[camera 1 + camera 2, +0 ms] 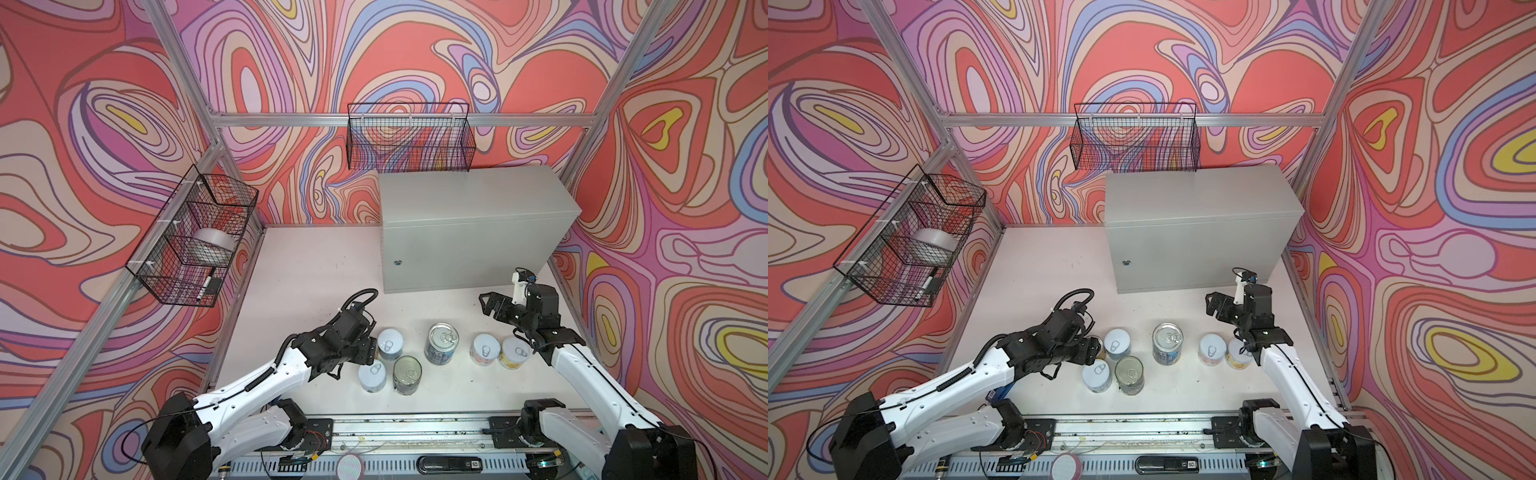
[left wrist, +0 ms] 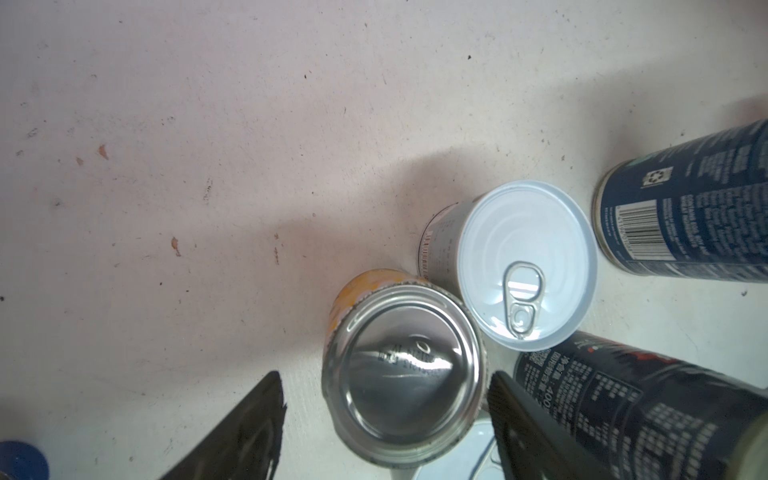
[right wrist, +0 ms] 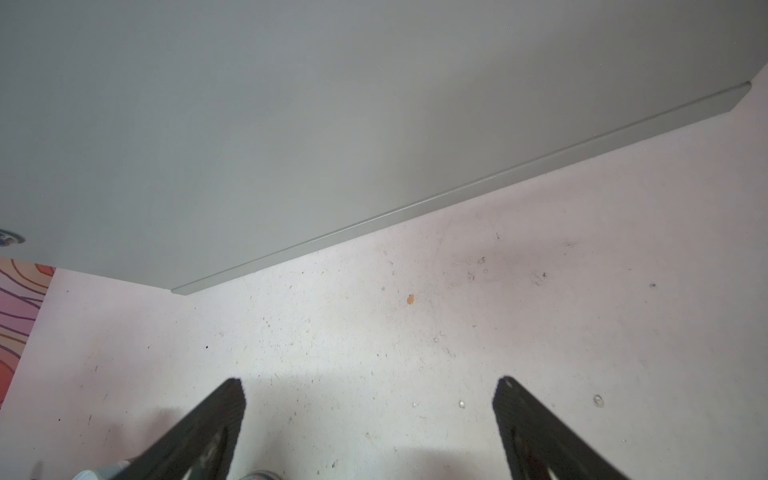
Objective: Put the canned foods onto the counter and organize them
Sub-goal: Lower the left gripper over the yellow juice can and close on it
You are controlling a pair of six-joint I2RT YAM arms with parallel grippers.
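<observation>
Left gripper (image 2: 384, 374): jaws partly spread, straddling the orange tin (image 2: 399, 374) — one finger (image 2: 523, 424) sat just beside its rim, contact not discernible; the other finger (image 2: 249, 428) stood apart, worktop showing between. No pinch seen.
Right gripper (image 3: 370, 380): jaws spread wide, holding nothing, hanging over the worktop (image 1: 316, 266) in front of the grey cabinet (image 1: 469, 241).
Orange tin: upright on the worktop at the left end of the group; plain silver end uppermost, stamped characters too blurred to read.
Pale blue tin (image 1: 390, 345): upright, just beside the orange tin; pull-tab lid; barcode on its side, digits unreadable.
Second pale blue tin (image 1: 372, 376): upright, nearer the robot.
Dark tin (image 1: 407, 376): upright, beside the second pale blue tin; dense white small print, not legible.
Tall dark blue tin (image 1: 442, 345): upright, mid-group; barcode, recycling mark and white print — wording unreadable.
Pink-and-white tin (image 1: 485, 351), yellow tin (image 1: 513, 353): side by side at the right end of the group.
Grey cabinet: stood at the back right of the worktop, round lock (image 1: 398, 262) on its front; every tin stood on the worktop in front of it, apart from it.
</observation>
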